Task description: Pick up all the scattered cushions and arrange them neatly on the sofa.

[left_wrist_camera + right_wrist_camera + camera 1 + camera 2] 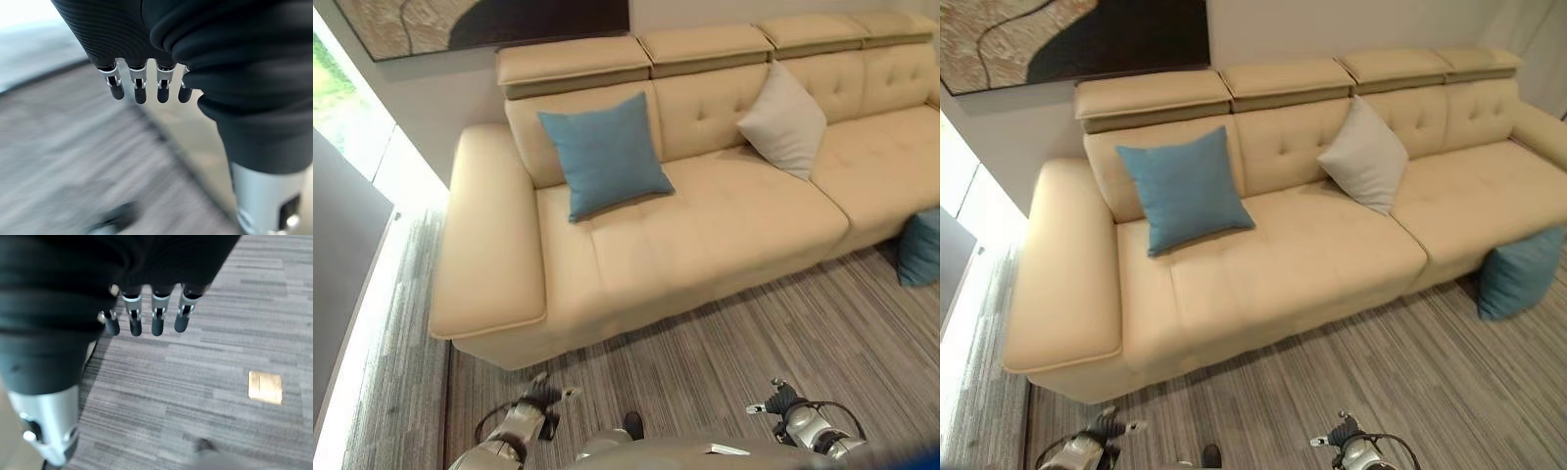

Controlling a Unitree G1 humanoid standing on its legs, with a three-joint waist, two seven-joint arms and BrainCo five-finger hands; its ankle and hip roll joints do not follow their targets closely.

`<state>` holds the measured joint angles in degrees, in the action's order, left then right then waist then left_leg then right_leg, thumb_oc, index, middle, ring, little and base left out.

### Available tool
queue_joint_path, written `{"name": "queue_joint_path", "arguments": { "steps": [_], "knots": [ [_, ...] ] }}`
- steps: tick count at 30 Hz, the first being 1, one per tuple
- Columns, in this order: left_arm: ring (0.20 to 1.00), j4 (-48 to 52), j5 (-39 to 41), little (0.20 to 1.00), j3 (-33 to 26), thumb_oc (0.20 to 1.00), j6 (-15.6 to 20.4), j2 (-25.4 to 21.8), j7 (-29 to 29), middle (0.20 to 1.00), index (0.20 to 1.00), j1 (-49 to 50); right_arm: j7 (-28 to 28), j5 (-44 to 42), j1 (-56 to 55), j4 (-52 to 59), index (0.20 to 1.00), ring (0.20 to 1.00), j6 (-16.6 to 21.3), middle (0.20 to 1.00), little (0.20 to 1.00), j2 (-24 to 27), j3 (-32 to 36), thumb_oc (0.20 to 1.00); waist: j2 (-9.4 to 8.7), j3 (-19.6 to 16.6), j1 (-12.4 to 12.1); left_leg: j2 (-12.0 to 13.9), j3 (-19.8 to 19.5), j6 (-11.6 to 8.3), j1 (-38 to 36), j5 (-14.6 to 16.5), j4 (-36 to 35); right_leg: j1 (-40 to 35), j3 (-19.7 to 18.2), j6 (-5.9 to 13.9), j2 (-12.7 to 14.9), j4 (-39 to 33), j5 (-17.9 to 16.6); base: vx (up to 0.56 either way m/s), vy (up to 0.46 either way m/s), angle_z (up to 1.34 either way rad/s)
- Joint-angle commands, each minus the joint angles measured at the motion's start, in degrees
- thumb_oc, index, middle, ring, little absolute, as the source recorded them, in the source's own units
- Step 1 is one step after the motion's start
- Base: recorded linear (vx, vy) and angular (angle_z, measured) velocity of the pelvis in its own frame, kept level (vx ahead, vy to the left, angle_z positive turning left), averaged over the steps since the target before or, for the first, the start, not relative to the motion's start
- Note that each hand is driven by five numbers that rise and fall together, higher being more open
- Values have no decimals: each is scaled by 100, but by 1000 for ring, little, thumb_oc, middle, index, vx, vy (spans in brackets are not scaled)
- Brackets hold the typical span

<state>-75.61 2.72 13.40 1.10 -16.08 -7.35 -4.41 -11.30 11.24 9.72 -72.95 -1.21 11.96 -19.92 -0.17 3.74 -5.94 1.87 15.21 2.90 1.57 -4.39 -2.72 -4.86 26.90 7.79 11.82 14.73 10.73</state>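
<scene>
A blue cushion leans upright against the backrest at the left end of the cream sofa. A light grey cushion leans on the backrest near the sofa's middle, turned on one corner. A third cushion, teal, stands on the carpet against the sofa's front at the right. My left hand hangs by my side over the carpet, fingers straight and holding nothing. My right hand hangs the same way, open and apart from every cushion.
Grey striped carpet runs in front of the sofa. A bright window strip lies along the left. A framed picture hangs above the sofa. A brass floor plate sits in the carpet near my right hand.
</scene>
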Motion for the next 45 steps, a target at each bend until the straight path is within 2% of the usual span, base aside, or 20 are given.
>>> {"name": "queue_joint_path", "arguments": {
  "steps": [1,5,7,9,11,12,13,16,20,21,23,24,25,28,30,33,36,37,39,45],
  "knots": [
    [1000,147,26,1000,29,1000,196,252,57,1000,1000,-542,-87,-14,298,-99,1000,1000,53,1000,1000,270,-47,1000,-112,12,87,-163,-1147,-381,218,626,544,160,-695,-134,-474,-1191,-517,-52,-280,-64],
    [1000,245,73,1000,205,1000,214,474,129,1000,1000,-633,-183,-159,169,-174,1000,1000,64,1000,1000,359,69,1000,-51,167,265,-27,-1152,-528,315,704,958,66,-823,-305,-638,-1416,-503,-49,-110,-47],
    [1000,298,196,1000,338,1000,245,665,128,1000,1000,-697,-274,-192,109,-237,1000,1000,82,1000,1000,372,111,1000,-44,291,203,-417,-1975,-560,480,808,1159,126,-1105,-330,-692,-1460,-588,-38,-31,-53],
    [1000,584,2,1000,504,1000,304,750,100,1000,1000,-170,-356,-314,-33,-189,1000,1000,130,1000,1000,443,320,1000,-4,368,70,-554,-2188,-495,555,819,1072,201,-1209,-281,-716,-1455,-632,-19,58,-83],
    [1000,661,-357,1000,678,1000,316,725,-106,1000,1000,-195,-500,-325,-120,-97,1000,1000,202,1000,1000,416,434,1000,61,435,141,-564,-2116,-392,480,828,935,410,-1385,-210,-686,-1181,-578,17,218,9],
    [1000,664,-397,1000,686,1000,328,688,-186,1000,1000,-226,-521,-370,-157,-66,1000,1000,212,1000,1000,390,497,1000,97,473,203,-536,-1998,-286,390,866,851,642,-1472,-155,-606,-686,-584,64,252,-59],
    [1000,693,-405,1000,678,1000,334,650,-234,1000,1000,-270,-522,-372,-169,-93,1000,1000,190,1000,1000,344,508,1000,122,549,271,-506,-1866,-184,300,905,798,955,-1518,33,-515,-110,-690,64,235,-110],
    [1000,695,-399,1000,684,1000,355,600,-240,1000,1000,-364,-509,-344,-201,-133,1000,1000,156,1000,1000,275,465,1000,177,655,372,-448,-1677,-76,136,982,744,1440,-1474,210,-361,638,-932,58,113,-133],
    [1000,667,-415,1000,641,1000,361,564,-186,1000,1000,-346,-513,-222,-241,-191,1000,1000,103,1000,1000,291,441,1000,180,623,393,-410,-1480,-50,-265,1147,458,1530,-932,59,-108,-155,-1111,201,-48,-33],
    [1000,649,-433,1000,641,1000,371,562,-169,1000,1000,-332,-508,-200,-244,-187,1000,1000,101,1000,1000,307,434,1000,169,618,409,-409,-1474,-61,-328,1167,415,1594,-877,67,-115,-396,-1199,198,-114,-55],
    [1000,610,-452,1000,649,1000,392,539,-164,1000,1000,-346,-489,-202,-222,-156,1000,1000,95,1000,1000,358,437,1000,169,649,492,-395,-1563,-94,-442,1199,372,1817,-1075,100,-217,-650,-1312,314,-193,-21],
    [1000,552,-510,1000,676,1000,410,602,-139,1000,1000,-305,-501,-223,-297,-159,1000,1000,135,1000,1000,391,429,1000,113,545,531,-422,-1617,-183,-556,1326,382,1549,-1137,58,-316,-1095,-1381,320,-219,27],
    [1000,551,-510,1000,677,1000,411,604,-140,1000,1000,-304,-502,-223,-299,-160,1000,1000,136,1000,1000,392,428,1000,117,546,536,-418,-1622,-184,-558,1330,385,1540,-1130,57,-319,-1103,-1383,357,-290,50],
    [1000,576,-427,1000,708,1000,418,707,-103,1000,1000,-313,-539,-333,-290,-139,1000,1000,234,1000,1000,435,468,1000,115,446,558,-204,-1601,-472,-475,1449,845,1162,-1010,-110,-441,-1308,-1206,194,-220,67],
    [1000,622,-405,1000,759,1000,413,728,-70,1000,1000,-341,-547,-411,-221,-122,1000,1000,268,1000,1000,485,477,1000,79,537,548,-116,-1547,-649,-56,1251,1775,938,-965,-241,-468,-1379,-1094,90,-189,37],
    [1000,683,-352,1000,788,1000,424,724,-64,1000,1000,-368,-560,-462,-169,-90,1000,1000,284,1000,1000,530,466,1000,-19,690,449,-60,-1525,-691,498,916,2659,665,-931,-432,-516,-1451,-930,96,-150,8],
    [1000,693,-356,1000,820,1000,402,723,-81,1000,1000,-373,-599,-480,-202,-94,1000,1000,302,1000,1000,542,445,1000,-101,705,378,-151,-1386,-551,791,1117,2305,459,-907,-413,-545,-1587,-808,181,-99,7],
    [1000,678,-374,1000,823,1000,398,728,-83,1000,1000,-365,-606,-474,-228,-92,1000,1000,305,1000,1000,542,439,1000,-104,698,361,-207,-1359,-525,844,1073,2058,397,-888,-396,-572,-1616,-779,285,-53,37],
    [1000,713,-315,1000,805,1000,414,685,-104,1000,1000,-346,-655,-476,-284,-51,1000,1000,301,1000,1000,492,342,1000,1,706,169,-306,-1318,-595,1262,265,1026,83,-1041,-405,-892,-1683,-549,392,-14,46],
    [1000,608,-233,1000,526,1000,379,658,-107,1000,1000,-105,-591,-283,-306,14,1000,1000,279,1000,1000,339,272,1000,-29,485,45,-423,-1319,-352,834,520,891,-52,-1153,-278,-771,-1228,-323,303,92,-40]
  ]
}}
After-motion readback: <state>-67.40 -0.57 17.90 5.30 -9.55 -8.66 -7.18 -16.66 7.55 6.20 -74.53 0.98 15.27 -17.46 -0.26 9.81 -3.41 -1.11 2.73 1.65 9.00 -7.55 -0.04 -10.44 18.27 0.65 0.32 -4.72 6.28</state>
